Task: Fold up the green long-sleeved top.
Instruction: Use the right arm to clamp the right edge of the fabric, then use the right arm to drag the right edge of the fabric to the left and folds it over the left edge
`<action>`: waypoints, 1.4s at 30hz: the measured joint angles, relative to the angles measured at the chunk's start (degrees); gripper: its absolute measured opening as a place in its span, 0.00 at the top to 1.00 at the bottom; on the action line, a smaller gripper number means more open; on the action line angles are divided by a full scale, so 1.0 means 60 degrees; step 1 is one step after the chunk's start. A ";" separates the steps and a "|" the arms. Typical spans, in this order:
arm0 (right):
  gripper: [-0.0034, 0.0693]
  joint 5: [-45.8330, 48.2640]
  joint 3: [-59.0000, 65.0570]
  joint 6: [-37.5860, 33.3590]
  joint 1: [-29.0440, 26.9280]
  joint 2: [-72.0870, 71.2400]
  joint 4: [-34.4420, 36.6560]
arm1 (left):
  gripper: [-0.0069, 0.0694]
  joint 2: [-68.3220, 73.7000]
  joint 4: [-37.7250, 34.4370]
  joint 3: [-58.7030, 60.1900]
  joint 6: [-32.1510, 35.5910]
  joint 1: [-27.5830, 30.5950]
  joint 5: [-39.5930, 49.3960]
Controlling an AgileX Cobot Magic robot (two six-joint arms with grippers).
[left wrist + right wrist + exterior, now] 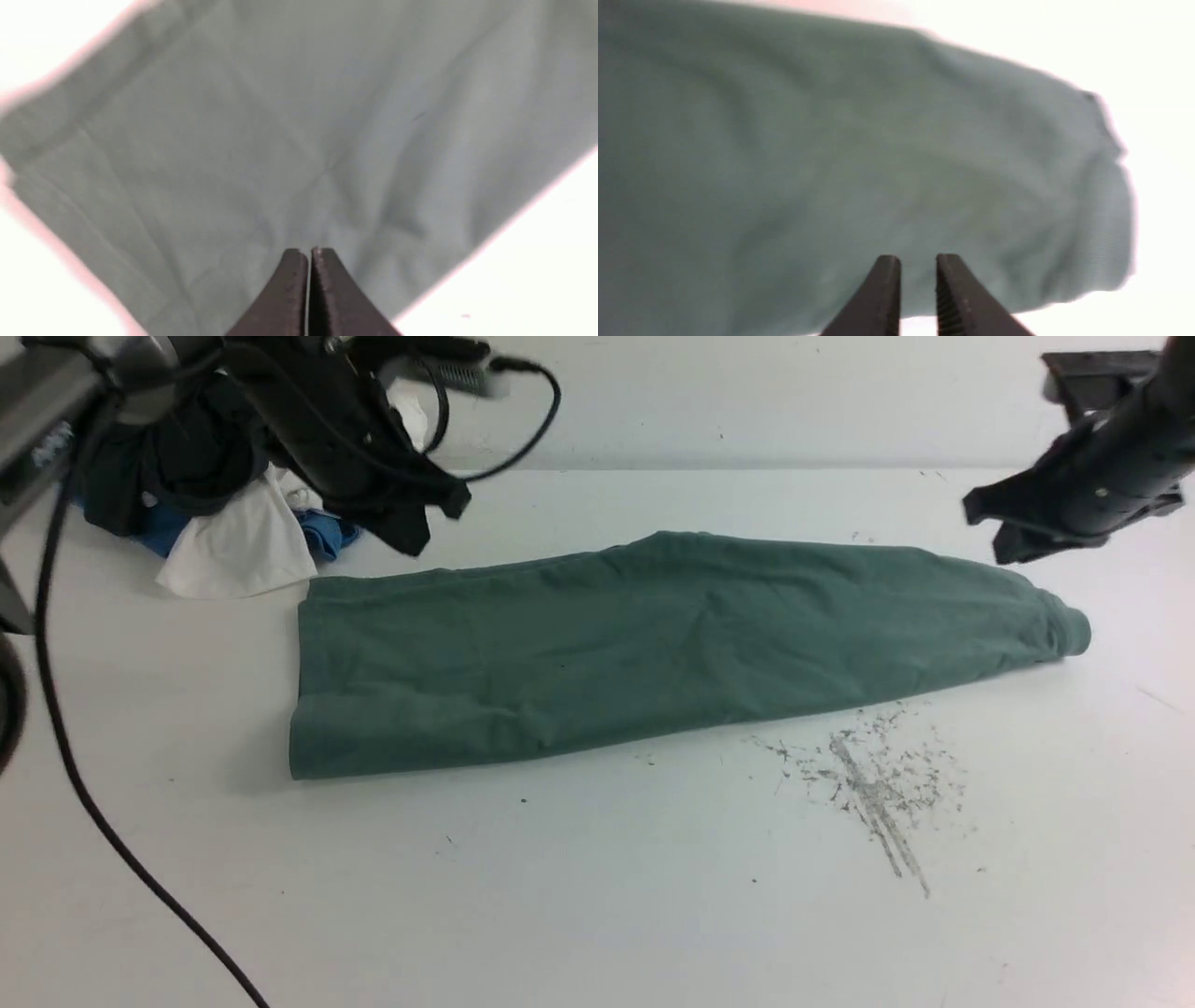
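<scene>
Across the middle of the white surface [560, 896] the green long-sleeved top [672, 644] lies as one long folded band, its wide, squared end toward the robot's left and its narrow end toward the right, where it finishes in a ribbed cuff [1072, 631]. The left arm [308, 420] comes in from the far left corner and slants downward, carrying the left pincer [308, 254] above the far edge of the top's wide end. In its wrist view the two dark tips are pressed together with only a hairline between them, and nothing is caught there (the cloth below is creased but flat). The right arm [1102, 476] enters from the far right, angled down toward the left, and holds the right pincer [918, 261] in the air over the narrow end near the cuff. Its tips stand a little apart with bare cloth showing through the gap, so it grips nothing. Behind the left arm a heap of clothes [238, 546], white, blue and dark, sits at the back left of the surface, just beyond the top's corner. A black cable [84, 784] trails down the left side, and grey scuff marks [878, 784] lie on the near side of the top's narrow half.
</scene>
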 joint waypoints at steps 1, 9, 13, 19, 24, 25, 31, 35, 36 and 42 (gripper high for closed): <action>0.63 0.0045 -0.0073 0.0025 -0.0292 0.0221 0.0188 | 0.92 -0.0383 -0.0158 0.0143 0.0126 0.0000 0.0018; 0.24 0.0149 -0.0175 0.0037 -0.1255 0.1821 0.1618 | 0.92 -0.3348 -0.0800 0.2728 0.0675 -0.0013 0.0064; 0.22 -0.0318 -0.0245 0.0080 -0.1245 0.2104 0.1791 | 0.92 -0.4779 -0.0345 0.4338 0.0665 -0.0013 -0.0107; 0.38 -0.0958 -0.0275 0.0089 -0.1245 0.2278 0.2586 | 0.92 -0.6422 0.0844 0.6039 0.0316 0.0004 -0.0528; 0.81 -0.0937 -0.0266 0.0002 -0.1255 0.2289 0.2856 | 0.92 -0.7453 0.2239 0.7056 -0.0683 0.0015 -0.0561; 0.87 -0.0831 -0.0257 -0.0021 -0.1255 0.2203 0.2739 | 0.92 -0.7655 0.2542 0.7249 -0.1046 0.0015 -0.0561; 0.93 0.0208 -0.0226 0.0179 -0.1477 0.0999 -0.0062 | 0.92 -0.9134 0.3625 0.8710 -0.2696 0.0015 -0.0563; 0.93 0.0730 -0.0226 0.1082 -0.1522 -0.0239 -0.2481 | 0.92 -1.0068 0.3671 0.9933 -0.3186 0.0015 -0.0950; 0.93 0.0730 -0.0226 0.1247 -0.1506 -0.0654 -0.2752 | 0.92 -1.0298 0.3680 1.0303 -0.3262 0.0015 -0.1187; 0.93 0.0329 -0.0236 0.1229 -0.0286 -0.2204 -0.2296 | 0.92 -1.0715 0.3737 1.1352 -0.3485 0.0015 -0.2329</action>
